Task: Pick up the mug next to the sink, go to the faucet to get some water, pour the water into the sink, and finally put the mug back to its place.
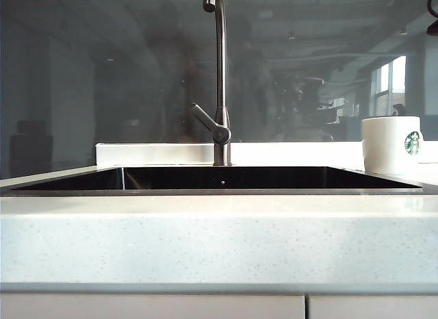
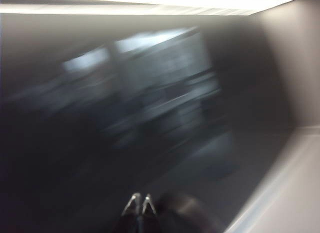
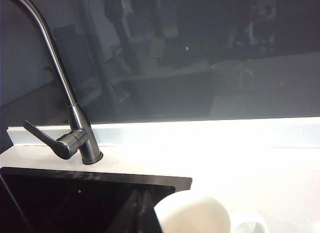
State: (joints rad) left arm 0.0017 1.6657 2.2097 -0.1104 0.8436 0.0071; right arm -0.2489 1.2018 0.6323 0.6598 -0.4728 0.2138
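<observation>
Mug (image 1: 390,144) upright beside sink (image 1: 219,191); left gripper (image 2: 139,205) together, right gripper dimly seen, closed.

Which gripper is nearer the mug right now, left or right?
Right. The right wrist view looks down on the mug just below it beside the sink; its jaws are dimly visible. The left gripper, shut, faces a dark blurred surface, no mug visible.
</observation>
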